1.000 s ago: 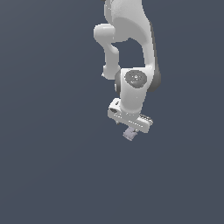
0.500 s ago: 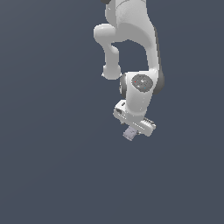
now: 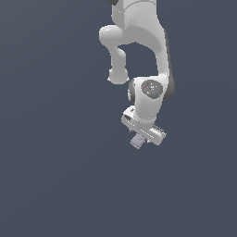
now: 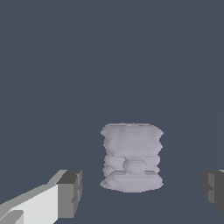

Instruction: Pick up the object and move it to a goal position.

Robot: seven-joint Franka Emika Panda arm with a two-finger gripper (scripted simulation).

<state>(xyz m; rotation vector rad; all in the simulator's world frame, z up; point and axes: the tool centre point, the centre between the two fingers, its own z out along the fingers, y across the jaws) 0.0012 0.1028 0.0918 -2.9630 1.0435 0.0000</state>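
My gripper (image 3: 139, 140) hangs below my white arm (image 3: 139, 41) over a plain dark slate surface (image 3: 55, 185). No container shows in either view; the only loose item is the object (image 4: 131, 157).

In the wrist view the object is a pale grey-lilac lump with ridged, bulging sides, more a squat ribbed block than a clean cube. It sits between my two fingers (image 4: 69, 194), with dark background visible on both sides of it. The jaws stand wide apart and neither pad touches it, so I have hold of nothing.

The exterior view shows what the wrist view cannot: my wrist tilted, and the object (image 3: 136, 141) as a small lilac patch tight under the gripper body. That view hides the finger gap. Whether the object rests on the surface I cannot tell.
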